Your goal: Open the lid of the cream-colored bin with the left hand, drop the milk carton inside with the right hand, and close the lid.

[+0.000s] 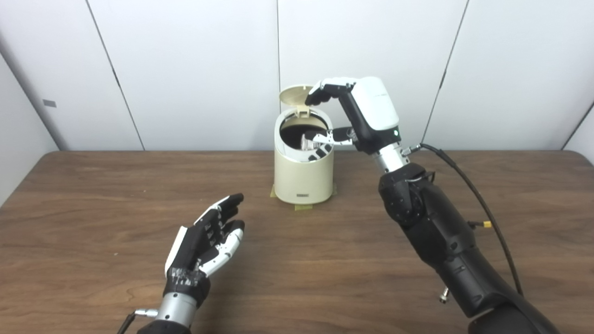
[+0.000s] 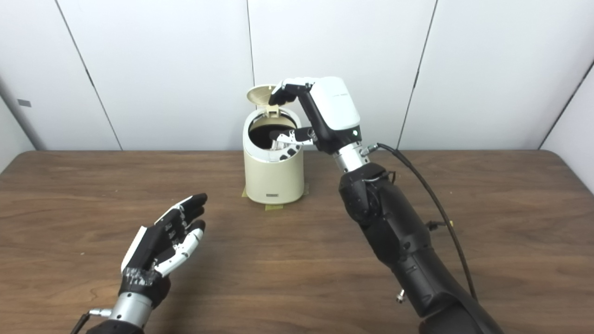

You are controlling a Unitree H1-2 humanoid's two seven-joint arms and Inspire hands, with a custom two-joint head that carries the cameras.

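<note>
The cream-colored bin (image 1: 301,178) stands at the back middle of the wooden table. Its round lid (image 1: 291,95) is tipped up on the rear hinge, leaving the dark opening exposed. My right hand (image 1: 366,111) hovers over the bin, partly closed, its fingertips (image 1: 320,93) against the raised lid's top edge and its thumb (image 1: 327,137) stretched over the opening. Under the thumb a pale shape (image 1: 307,141) shows inside the bin; I cannot tell whether it is the milk carton. My left hand (image 1: 209,241) hovers at the front left, open and palm up, well away from the bin.
Yellow-green tape patches (image 1: 304,206) mark the bin's base on the table (image 1: 93,195). A black cable (image 1: 464,181) loops from my right wrist along the right side. White wall panels stand close behind the bin.
</note>
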